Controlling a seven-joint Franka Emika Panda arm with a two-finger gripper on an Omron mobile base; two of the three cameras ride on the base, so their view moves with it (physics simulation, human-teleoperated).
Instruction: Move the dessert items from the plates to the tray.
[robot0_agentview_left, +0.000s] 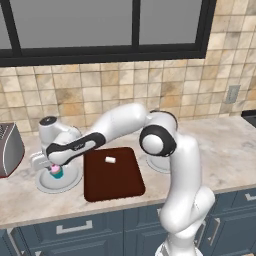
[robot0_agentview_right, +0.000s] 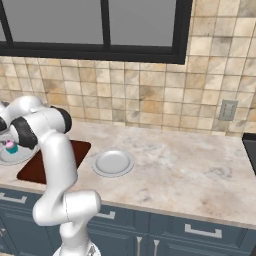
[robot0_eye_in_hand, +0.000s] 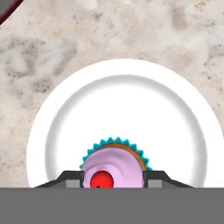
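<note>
- The gripper (robot0_eye_in_hand: 112, 180) is clamped on the pink-frosted cupcake (robot0_eye_in_hand: 113, 168), fingers at either side, on the left grey plate (robot0_agentview_left: 70, 184) on the worktop (robot0_agentview_left: 230, 155).
- The white block (robot0_agentview_left: 110, 160) already lies on the brown tray (robot0_agentview_left: 114, 175); the other plate (robot0_agentview_right: 112, 163) is bare.
- Advice: lift straight up, clear the rim, carry it level to the tray.
- No readable writing or brands.

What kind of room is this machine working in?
A kitchen, computer-rendered rather than real. A marble-look counter runs over blue-grey cabinets with drawers, backed by a tan tiled wall under a dark-framed window. A toaster stands at the left end of the counter.
</note>
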